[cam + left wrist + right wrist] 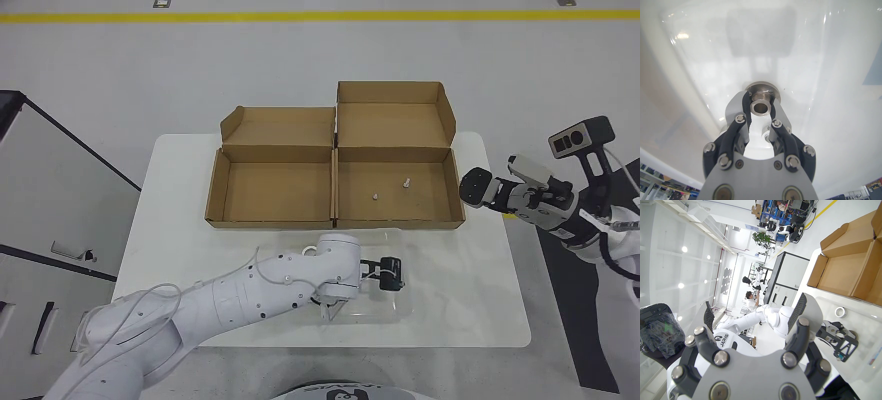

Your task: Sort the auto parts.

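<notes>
A flanged metal bushing (761, 106) stands flange-down on the floor of the clear plastic tray (398, 306) at the table's front. My left gripper (761, 97) is shut on its neck, one black pad on each side; from above, the left gripper (388, 274) sits inside the tray. A white ring (841, 312) lies in the tray close behind it. Two small metal parts (373, 196) (407, 182) lie in the right cardboard box (448, 190). My right gripper (753, 313) hangs open and holds nothing, beyond the table's right side, level with the right box.
The left cardboard box (215, 190) stands beside the right one at the back of the table, both with lids folded back. A light grey cabinet (40, 200) stands left of the table. Bare tabletop lies around the tray.
</notes>
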`<control>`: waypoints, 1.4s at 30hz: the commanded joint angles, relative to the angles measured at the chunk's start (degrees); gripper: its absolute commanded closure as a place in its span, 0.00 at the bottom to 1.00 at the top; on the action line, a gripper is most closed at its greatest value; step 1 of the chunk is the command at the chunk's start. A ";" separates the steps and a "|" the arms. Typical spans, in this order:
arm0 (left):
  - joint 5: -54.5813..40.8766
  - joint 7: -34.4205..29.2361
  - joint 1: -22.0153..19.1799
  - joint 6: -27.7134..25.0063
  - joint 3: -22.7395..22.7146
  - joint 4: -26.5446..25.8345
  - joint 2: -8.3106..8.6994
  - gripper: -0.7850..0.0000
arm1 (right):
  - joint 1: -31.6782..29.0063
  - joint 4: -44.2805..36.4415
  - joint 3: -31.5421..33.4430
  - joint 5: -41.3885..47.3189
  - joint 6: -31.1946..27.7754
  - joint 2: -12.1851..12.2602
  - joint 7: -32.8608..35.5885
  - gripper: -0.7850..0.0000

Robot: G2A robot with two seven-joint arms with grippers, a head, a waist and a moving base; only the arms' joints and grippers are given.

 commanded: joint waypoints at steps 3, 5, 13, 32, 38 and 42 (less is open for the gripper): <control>0.54 0.34 0.10 0.35 -1.00 -0.61 0.13 1.00 | 0.00 0.00 0.00 0.00 0.00 0.00 0.00 0.00; 0.79 0.25 0.13 0.40 -1.66 -1.31 0.33 1.00 | 0.00 0.00 0.00 0.00 0.00 0.00 0.00 0.00; 1.16 -0.90 0.46 0.69 -4.91 -6.05 1.77 1.00 | 0.00 0.00 0.00 0.00 0.00 0.00 0.00 0.00; 0.35 -0.27 5.12 0.06 -17.29 -18.39 7.97 1.00 | 0.00 0.00 0.00 0.00 0.00 0.00 0.00 0.00; 0.88 0.74 8.86 -0.96 -22.62 -22.20 10.20 1.00 | 0.00 0.00 0.00 0.00 0.00 0.00 0.00 0.00; 1.09 2.10 11.20 -2.26 -25.77 -24.46 11.55 1.00 | 0.00 0.00 0.00 0.00 0.00 0.00 0.00 0.00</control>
